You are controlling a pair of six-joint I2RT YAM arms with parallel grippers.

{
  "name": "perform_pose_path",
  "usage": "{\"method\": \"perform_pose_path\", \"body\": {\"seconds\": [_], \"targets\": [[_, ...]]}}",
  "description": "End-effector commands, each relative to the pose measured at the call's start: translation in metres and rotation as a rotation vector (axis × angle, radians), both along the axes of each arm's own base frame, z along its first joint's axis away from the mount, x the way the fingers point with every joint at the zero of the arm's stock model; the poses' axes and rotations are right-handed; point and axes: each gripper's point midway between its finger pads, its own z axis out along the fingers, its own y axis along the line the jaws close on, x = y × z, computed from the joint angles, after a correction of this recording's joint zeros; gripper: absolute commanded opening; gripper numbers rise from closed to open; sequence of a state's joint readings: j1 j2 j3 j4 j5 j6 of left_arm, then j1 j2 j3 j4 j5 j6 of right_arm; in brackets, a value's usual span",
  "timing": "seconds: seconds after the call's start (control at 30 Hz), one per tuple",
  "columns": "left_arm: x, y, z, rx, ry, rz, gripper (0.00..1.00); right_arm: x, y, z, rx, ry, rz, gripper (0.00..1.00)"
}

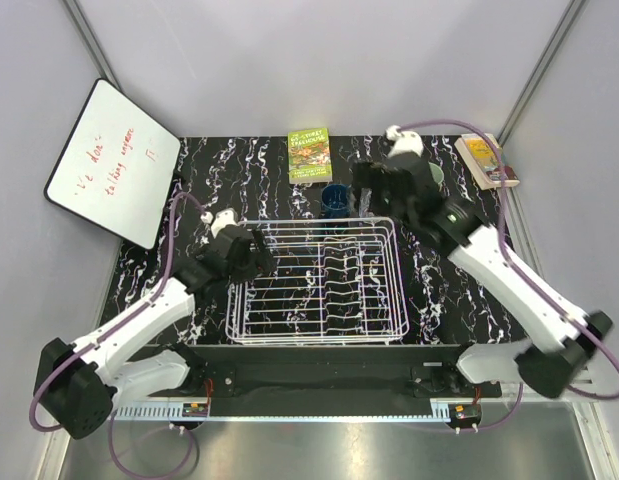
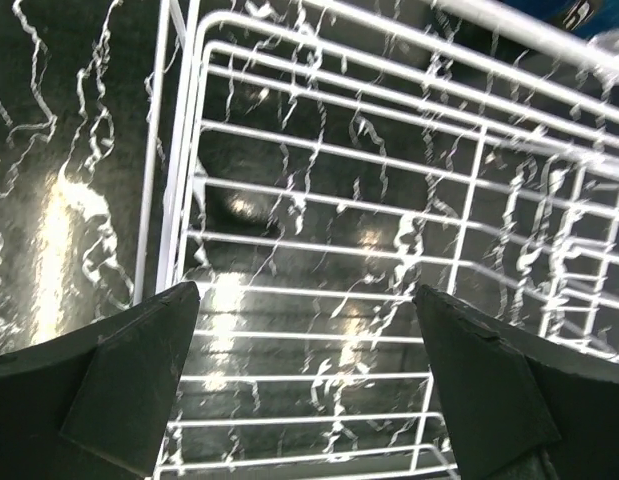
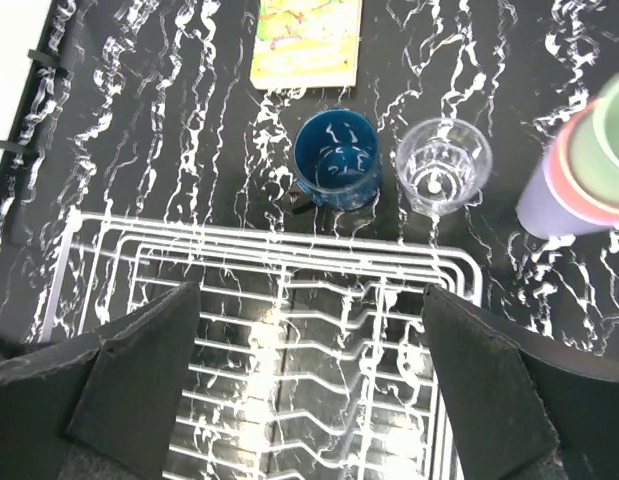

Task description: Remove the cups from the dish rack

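Note:
The white wire dish rack (image 1: 315, 340) sits mid-table and holds no cups that I can see. The dark blue cup (image 3: 336, 160) and the clear glass (image 3: 443, 165) stand upright on the table just behind the rack. A nested stack stands to their right: lavender (image 3: 549, 200) outside, salmon pink (image 3: 569, 160) within it, pale green (image 3: 614, 130) innermost. I cannot pick out the light blue cup. My right gripper (image 3: 309, 380) is open and empty above the rack's (image 3: 269, 232) back edge. My left gripper (image 2: 304, 380) is open and empty over the rack's (image 2: 389, 150) left part.
A green book (image 1: 309, 155) lies at the back centre and another book (image 1: 486, 160) at the back right. A whiteboard (image 1: 111, 165) leans at the left edge. Grey walls enclose the black marbled table (image 1: 149, 270).

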State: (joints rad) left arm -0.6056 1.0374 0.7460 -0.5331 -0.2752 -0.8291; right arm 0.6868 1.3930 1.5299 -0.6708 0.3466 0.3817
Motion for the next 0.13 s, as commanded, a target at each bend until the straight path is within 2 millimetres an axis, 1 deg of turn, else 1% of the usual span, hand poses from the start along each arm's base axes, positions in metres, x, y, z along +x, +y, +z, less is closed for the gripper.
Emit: {"method": "perform_pose_path", "body": {"seconds": [0.0,0.03,0.07,0.1], "targets": [[-0.003,0.015,0.005,0.113,-0.012,0.013,0.99,-0.032,-0.022,0.007,0.034,-0.100,-0.016,1.00],[-0.004,0.013,0.006,0.120,-0.015,0.007,0.99,-0.038,-0.028,0.007,0.034,-0.108,-0.017,1.00],[-0.004,0.016,0.006,0.134,-0.014,0.018,0.99,-0.048,-0.036,0.019,0.067,-0.138,-0.018,1.00],[-0.003,0.016,0.009,0.132,-0.021,0.021,0.99,-0.053,-0.042,0.011,0.058,-0.130,-0.022,1.00]]}}
